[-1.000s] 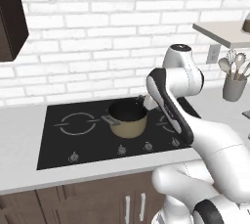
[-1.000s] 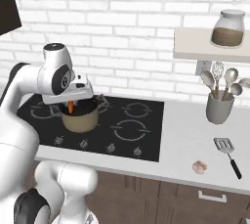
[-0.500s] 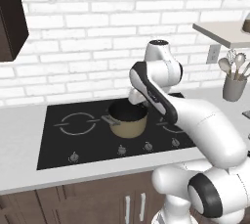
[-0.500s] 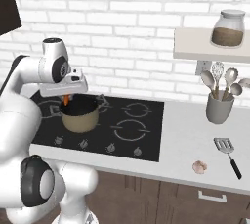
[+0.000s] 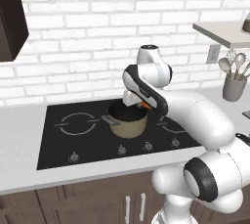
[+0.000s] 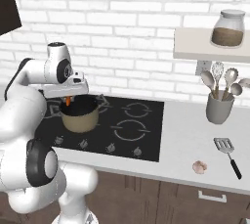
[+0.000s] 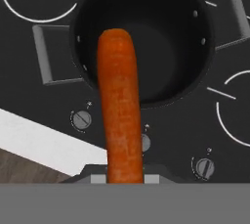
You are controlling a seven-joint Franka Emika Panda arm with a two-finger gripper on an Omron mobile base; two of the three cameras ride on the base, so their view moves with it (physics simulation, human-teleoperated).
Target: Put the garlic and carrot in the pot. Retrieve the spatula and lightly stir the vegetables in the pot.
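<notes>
holding carrot [image 7: 119, 115], gripper [image 6: 67, 101] clamped, carrot's long axis pointing down into pot [image 7: 146, 37]

Counter [image 6: 185, 135] with pot [image 6: 80, 118], garlic [image 6: 199, 167], spatula [image 6: 227, 153]

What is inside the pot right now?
In the hand view the pot shows a dark, bare inside. The carrot, hanging above it from the gripper, covers part of the bottom, so that strip cannot be checked.

No readable text, labels, brands or numbers appear on anything; the stove carries only unlettered ring markings.
</notes>
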